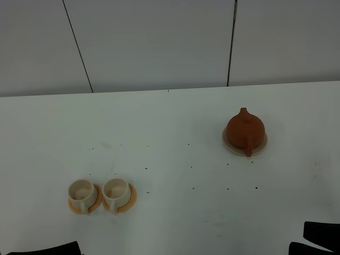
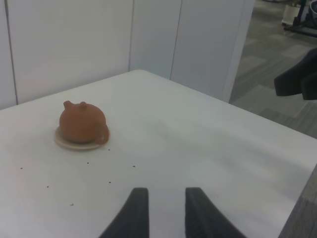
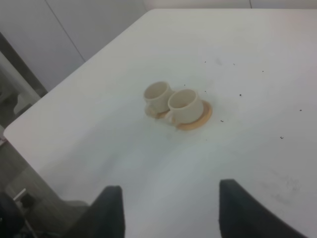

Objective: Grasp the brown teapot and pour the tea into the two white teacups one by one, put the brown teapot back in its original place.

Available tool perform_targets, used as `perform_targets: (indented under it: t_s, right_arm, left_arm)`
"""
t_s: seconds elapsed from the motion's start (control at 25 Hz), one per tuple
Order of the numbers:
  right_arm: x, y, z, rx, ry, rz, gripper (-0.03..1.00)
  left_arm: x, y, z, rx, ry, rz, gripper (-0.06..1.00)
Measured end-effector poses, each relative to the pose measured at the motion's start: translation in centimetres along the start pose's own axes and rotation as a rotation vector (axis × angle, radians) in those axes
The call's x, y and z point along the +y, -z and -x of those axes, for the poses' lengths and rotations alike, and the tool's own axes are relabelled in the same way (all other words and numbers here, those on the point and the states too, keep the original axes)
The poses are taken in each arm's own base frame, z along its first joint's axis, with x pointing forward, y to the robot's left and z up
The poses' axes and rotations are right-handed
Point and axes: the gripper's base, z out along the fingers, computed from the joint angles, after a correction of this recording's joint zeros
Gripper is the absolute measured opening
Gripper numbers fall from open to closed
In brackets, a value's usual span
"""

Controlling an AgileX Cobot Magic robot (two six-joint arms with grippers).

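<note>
- The left gripper (image 2: pixel 166 194) sits at the near left edge. Its dark fingers are parted by a modest gap with nothing between them, and they hang over bare tabletop.
- The right gripper (image 3: pixel 171 191) sits at the near right edge. Its jaws are spread wide and hold nothing.
- The table (image 1: pixel 170 138) is white and flat, with small dark specks scattered across its middle.
- A wall (image 1: pixel 159 42) of pale grey panels rises behind the far edge, split by thin dark seams.
- The left wrist view shows grey carpeted floor (image 2: pixel 277 94) past the table's right side.
- The teapot (image 1: pixel 244 129) stands upright on a beige coaster (image 1: pixel 261 147) on the right side, in the far half of the table. It is well apart from both grippers.
- The teapot's long axis runs near to far: the spout points at the wall and the handle points at the near edge.
- The left cup (image 1: pixel 81 190) and right cup (image 1: pixel 116 189) stand upright just beside each other on the near left. Each sits on an orange saucer (image 1: pixel 132 199).
- Both cup handles appear to point towards the near edge.
- The cups are far from the teapot, diagonally across the table.
</note>
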Motion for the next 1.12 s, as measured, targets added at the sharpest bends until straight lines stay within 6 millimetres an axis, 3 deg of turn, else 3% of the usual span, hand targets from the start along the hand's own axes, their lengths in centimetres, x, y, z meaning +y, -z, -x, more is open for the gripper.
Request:
perform_targets:
  t_s: [1.12]
  right_arm:
    - [0.26, 0.00, -0.07, 0.007, -0.001, 0.028, 0.42]
  left_arm:
    - [-0.19, 0.00, -0.04, 0.004, 0.004, -0.021, 0.25]
